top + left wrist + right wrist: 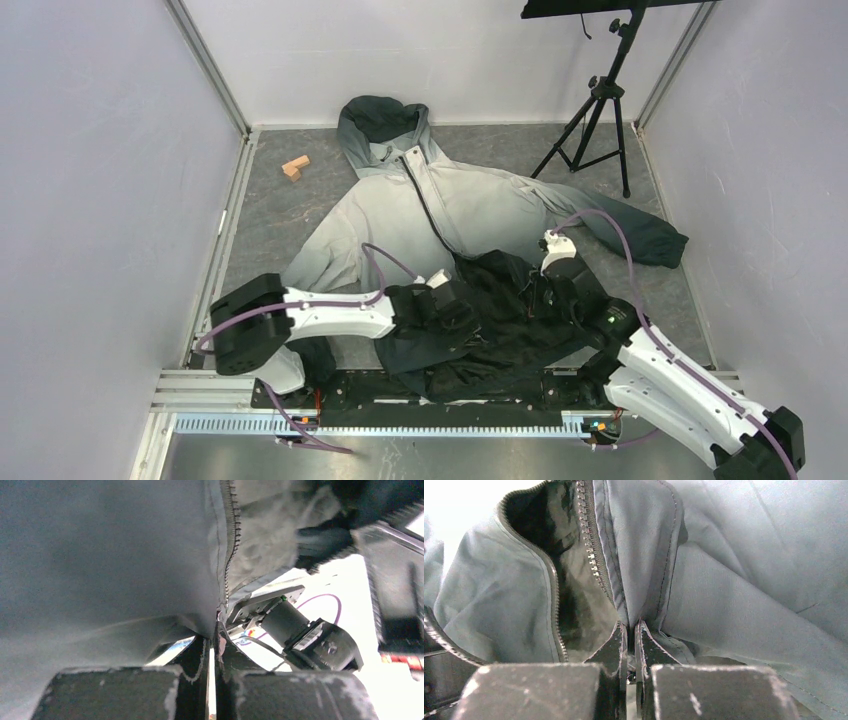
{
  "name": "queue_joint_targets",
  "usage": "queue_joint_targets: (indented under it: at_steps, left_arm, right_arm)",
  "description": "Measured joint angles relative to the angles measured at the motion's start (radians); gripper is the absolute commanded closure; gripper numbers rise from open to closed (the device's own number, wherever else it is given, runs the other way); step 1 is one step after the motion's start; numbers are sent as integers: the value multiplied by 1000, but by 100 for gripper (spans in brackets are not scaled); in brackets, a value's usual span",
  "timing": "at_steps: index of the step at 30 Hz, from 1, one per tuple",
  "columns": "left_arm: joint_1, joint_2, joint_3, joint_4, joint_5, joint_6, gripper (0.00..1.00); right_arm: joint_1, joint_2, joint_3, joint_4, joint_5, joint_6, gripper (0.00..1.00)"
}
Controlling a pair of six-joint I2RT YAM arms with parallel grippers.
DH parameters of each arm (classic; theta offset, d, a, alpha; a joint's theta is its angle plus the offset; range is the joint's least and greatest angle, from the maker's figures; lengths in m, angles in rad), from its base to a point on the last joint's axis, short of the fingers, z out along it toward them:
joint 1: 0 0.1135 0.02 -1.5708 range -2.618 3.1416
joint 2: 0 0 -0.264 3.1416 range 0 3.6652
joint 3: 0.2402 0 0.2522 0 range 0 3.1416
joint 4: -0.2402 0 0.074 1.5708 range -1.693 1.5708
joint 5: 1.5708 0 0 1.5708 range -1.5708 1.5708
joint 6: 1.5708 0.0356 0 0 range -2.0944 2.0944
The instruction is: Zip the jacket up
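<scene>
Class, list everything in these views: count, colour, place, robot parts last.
jacket: one, pale grey fading to charcoal, spread on the table, hem bunched near the arms
wooden block: one, tan, far left of the table
tripod: one, black, far right of the table
table: one, grey, under everything
left gripper: one, black, shut on the jacket
right gripper: one, black, shut on the jacket

Bare table [262, 225] is left open to the left of the jacket [440, 205], broken only by a small wooden block [295, 167]. The far right corner is obstructed by a tripod [598, 115] (legs seemingly just short of the sleeve [640, 235]).
</scene>
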Motion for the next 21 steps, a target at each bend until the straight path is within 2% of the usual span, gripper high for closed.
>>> queue_joint_targets:
  at_steps: [8, 14, 21]
  left_arm:
    - [-6, -199, -216, 344, -184, 456, 98]
    - [-16, -216, -314, 631, -225, 780, 98]
    - [-27, -190, -389, 864, -228, 973, 98]
  right_arm:
    - [0, 75, 0, 0, -60, 154, 100]
    - [2, 89, -2, 18, -92, 260, 100]
    - [2, 76, -30, 80, -99, 335, 100]
